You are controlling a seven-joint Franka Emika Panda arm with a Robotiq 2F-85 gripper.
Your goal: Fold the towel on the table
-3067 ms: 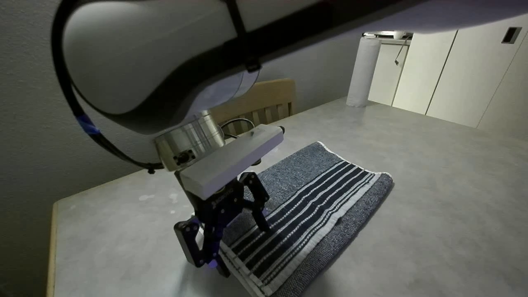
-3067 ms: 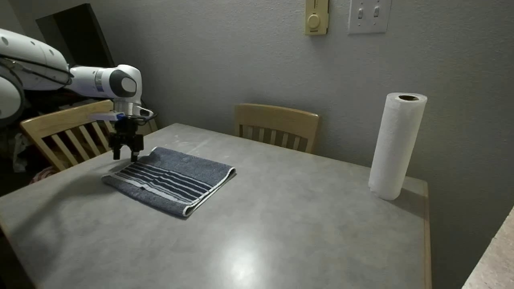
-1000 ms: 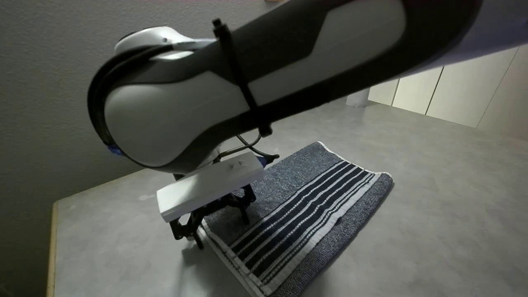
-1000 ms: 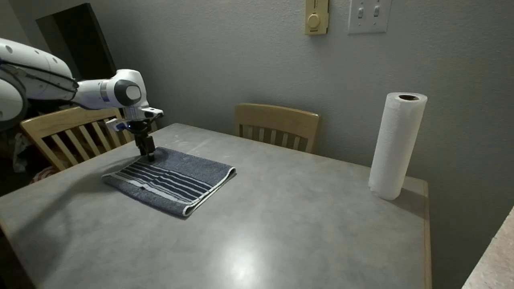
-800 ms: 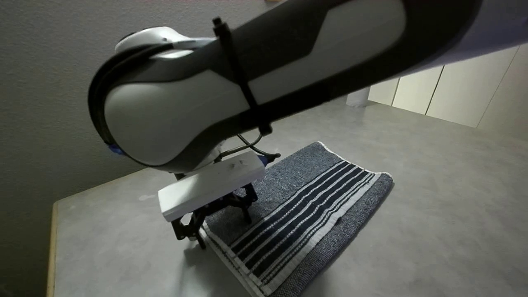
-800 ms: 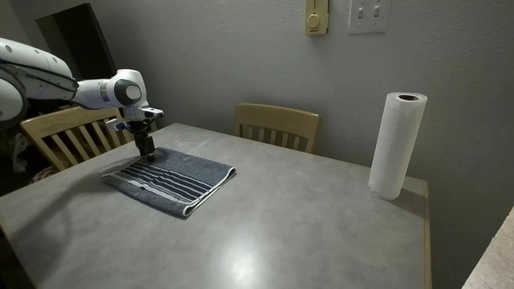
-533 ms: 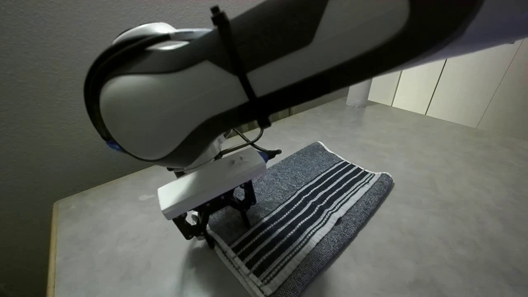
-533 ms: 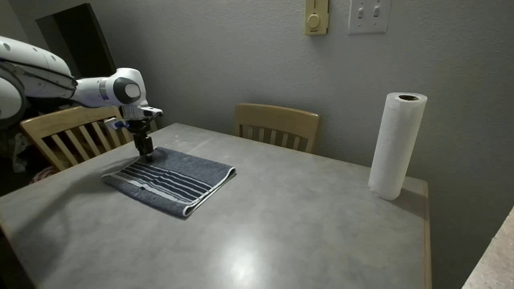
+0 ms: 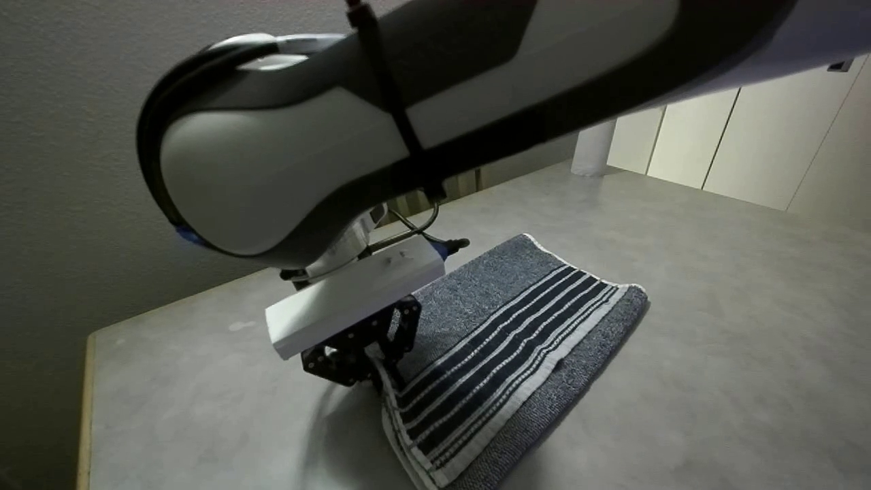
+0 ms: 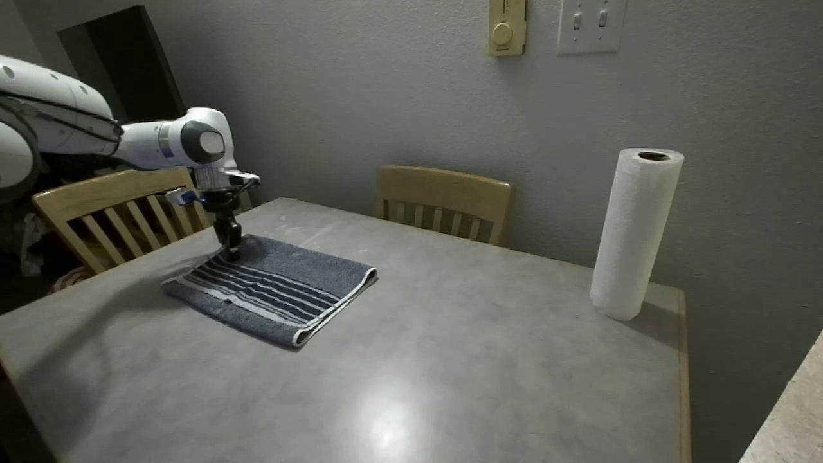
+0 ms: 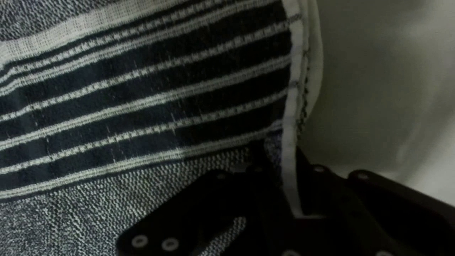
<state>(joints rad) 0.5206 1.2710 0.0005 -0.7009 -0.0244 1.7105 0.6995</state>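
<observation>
Lying layered: blue-grey towel (image 9: 507,361), dark-striped, white edge pinched.

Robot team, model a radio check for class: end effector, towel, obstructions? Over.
End effector closed on edge of towel. Towel doubled over on table, stripes up. Paper roll standing apart, seemingly out of the way.

Pale screws (image 11: 139,241) dot the black gripper (image 9: 386,381). Above it are a white block (image 9: 354,294) and a white-and-grey arm (image 9: 272,170) with black cables (image 9: 148,153).
</observation>
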